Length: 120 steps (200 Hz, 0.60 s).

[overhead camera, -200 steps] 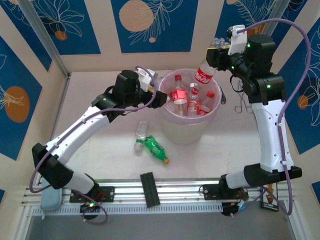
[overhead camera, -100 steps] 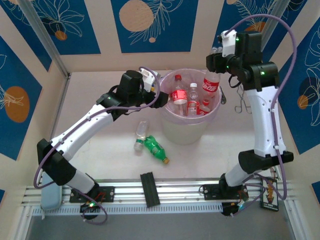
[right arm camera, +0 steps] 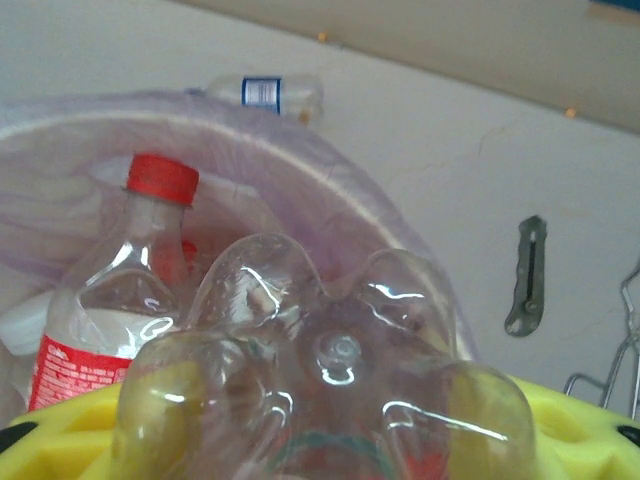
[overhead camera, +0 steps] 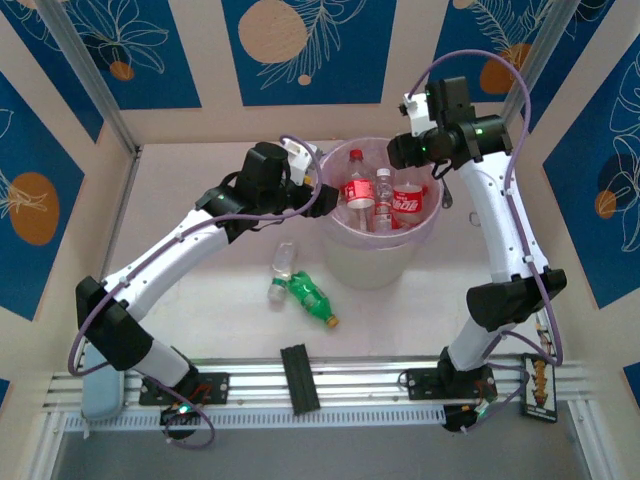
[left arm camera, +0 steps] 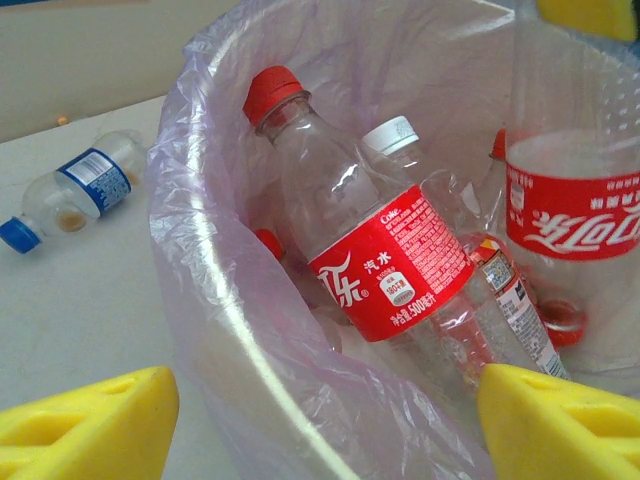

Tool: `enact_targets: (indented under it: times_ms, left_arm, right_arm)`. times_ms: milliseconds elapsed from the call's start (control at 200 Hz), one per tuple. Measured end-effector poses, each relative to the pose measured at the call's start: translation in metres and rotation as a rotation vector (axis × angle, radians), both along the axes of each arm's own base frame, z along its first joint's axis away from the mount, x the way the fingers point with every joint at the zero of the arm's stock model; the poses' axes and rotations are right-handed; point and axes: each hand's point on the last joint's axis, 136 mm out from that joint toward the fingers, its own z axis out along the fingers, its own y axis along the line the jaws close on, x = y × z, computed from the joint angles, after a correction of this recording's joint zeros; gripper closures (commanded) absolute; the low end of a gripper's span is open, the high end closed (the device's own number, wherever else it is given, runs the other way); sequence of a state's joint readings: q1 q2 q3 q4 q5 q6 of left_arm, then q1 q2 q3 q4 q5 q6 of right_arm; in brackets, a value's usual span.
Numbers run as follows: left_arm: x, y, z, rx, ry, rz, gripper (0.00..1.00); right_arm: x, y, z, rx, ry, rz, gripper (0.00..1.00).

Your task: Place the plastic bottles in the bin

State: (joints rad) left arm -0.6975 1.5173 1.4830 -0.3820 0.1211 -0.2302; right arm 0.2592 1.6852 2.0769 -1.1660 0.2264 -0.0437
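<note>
left gripper (left arm camera: 325,420) spread beside bin (left arm camera: 200,270) rim | right gripper (right arm camera: 320,440) pinching bottle (right arm camera: 335,330) over bin, inside rim

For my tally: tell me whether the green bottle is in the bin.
Out: the green bottle lies flat on the table beside the bin.

Btls (overhead camera: 358,190) in lined bin (overhead camera: 372,266), green btl (overhead camera: 308,295) outside

Light was bright and diffuse, leaving only soft shadows on the table (overhead camera: 230,290). White glare streaked the bin liner (left arm camera: 225,330). The clear bottle (right arm camera: 330,360) close to the right wrist lens looked soft, with highlights on its base; the yellow fingers (left arm camera: 85,420) in the left wrist view were blurred
</note>
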Motion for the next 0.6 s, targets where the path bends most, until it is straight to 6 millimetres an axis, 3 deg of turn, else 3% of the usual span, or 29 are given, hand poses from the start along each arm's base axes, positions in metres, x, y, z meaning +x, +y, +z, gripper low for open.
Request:
enact_targets:
  times_ms: [365,600]
  left_arm:
    - [0.001,-0.003,-0.003,-0.004,0.005,-0.001,0.22]
    - [0.002,-0.004,-0.002,-0.008,0.0,-0.001,0.22]
  right_arm:
    - [0.017,0.014,-0.023,0.026,-0.01,0.01,0.51]
    - [0.021,0.02,-0.026,0.044,-0.022,0.023,0.31]
